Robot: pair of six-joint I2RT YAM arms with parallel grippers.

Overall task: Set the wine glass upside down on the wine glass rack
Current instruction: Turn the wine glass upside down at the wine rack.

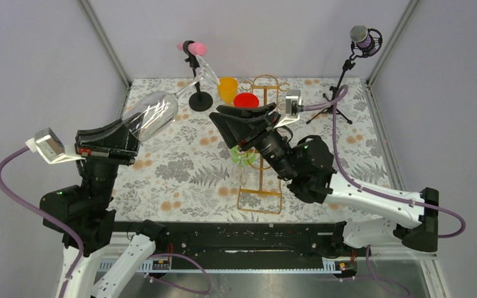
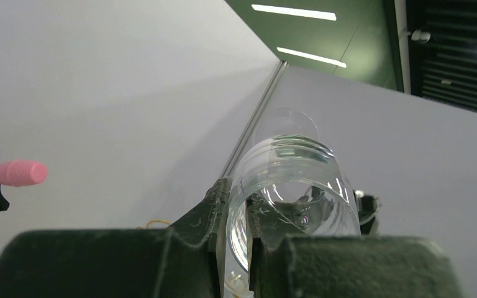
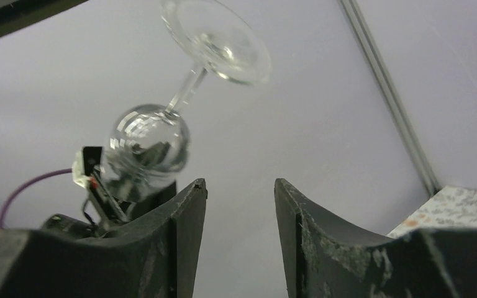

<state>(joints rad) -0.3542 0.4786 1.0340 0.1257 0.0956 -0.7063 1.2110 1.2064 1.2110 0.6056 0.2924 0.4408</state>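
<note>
Top external view: both arms reach out from the near edge over the flower-print table [image 1: 180, 174].

Left gripper [image 1: 124, 133]: raised at the left side of the table, fingers pinched on the rim of the wine glass [image 1: 154, 113]. Left wrist view confirms it: one finger inside the bowl, one outside, the glass wall clamped between them.

Wine glass: in the air, tilted, bowl near the gripper, stem and foot slanting up and away toward the back wall. Well apart from the rack.

Right gripper [image 3: 241, 192]: fingers apart, nothing between them; the held glass shows beyond them. It hangs over the middle of the rack.

Rack [image 1: 259, 186]: gold wire stand, upright at mid-table, partly hidden by the right arm. A pale green piece [image 1: 242, 155] sits at it; I cannot tell whether it hangs there.

Farther back: orange cup [image 1: 227, 89] and a red round object [image 1: 246, 100] beside the rack's arched top.

Back edge: pink microphone [image 1: 191, 47] on a stand, grey microphone [image 1: 361, 34] on a tripod.
</note>
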